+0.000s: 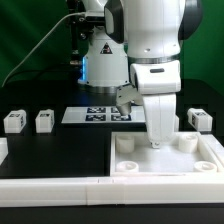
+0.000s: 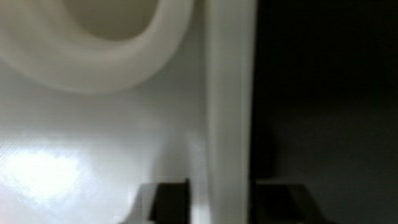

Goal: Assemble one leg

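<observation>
The large flat white panel [image 1: 165, 158] with round corner sockets lies at the front of the table, towards the exterior view's right. My gripper [image 1: 157, 141] points straight down at the panel's far edge, between its two far sockets. In the wrist view the panel's raised edge [image 2: 222, 110] runs between my two dark fingers [image 2: 169, 203], and the gripper [image 2: 226, 197] is shut on it. A round socket [image 2: 98, 40] shows beside it. Small stubby white legs with marker tags stand apart: two on the exterior view's left [image 1: 13, 120] [image 1: 44, 120] and one on the right [image 1: 200, 118].
The marker board [image 1: 90, 114] lies behind the panel under the arm. A long white rail [image 1: 70, 188] runs along the table's front edge, next to the panel. A white piece [image 1: 2, 149] shows at the left edge.
</observation>
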{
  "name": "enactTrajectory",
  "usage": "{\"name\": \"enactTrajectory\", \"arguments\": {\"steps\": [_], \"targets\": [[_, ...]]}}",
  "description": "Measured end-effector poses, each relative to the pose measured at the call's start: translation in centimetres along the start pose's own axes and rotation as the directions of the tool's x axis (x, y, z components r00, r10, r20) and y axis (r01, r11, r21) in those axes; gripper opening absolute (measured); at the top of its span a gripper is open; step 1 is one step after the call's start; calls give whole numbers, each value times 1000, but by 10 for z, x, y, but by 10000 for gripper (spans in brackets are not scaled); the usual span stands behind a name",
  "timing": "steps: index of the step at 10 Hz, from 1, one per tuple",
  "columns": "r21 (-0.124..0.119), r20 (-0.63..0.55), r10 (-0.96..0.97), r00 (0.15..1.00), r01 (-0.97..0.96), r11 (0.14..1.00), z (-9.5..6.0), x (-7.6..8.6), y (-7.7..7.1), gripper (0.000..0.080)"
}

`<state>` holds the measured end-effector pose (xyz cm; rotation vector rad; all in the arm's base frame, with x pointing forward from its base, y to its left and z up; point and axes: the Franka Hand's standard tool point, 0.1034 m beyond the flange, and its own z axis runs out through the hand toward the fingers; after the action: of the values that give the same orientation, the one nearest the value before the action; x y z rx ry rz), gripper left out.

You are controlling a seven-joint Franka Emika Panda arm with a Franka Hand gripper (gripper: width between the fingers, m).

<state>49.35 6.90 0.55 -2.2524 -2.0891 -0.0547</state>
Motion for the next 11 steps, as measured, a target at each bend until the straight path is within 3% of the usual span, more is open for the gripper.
{"name": "enactTrajectory", "arguments": {"steps": [1,2,3,4,11], "targets": [[0,0,0,1000,0,1000,0,0,0,267],[0,0,0,1000,0,1000,0,0,0,455],[0,0,0,1000,0,1000,0,0,0,455],[0,0,0,1000,0,1000,0,0,0,611],[-1,1,19,1000,-19,1000,-2,0,1,649]]}}
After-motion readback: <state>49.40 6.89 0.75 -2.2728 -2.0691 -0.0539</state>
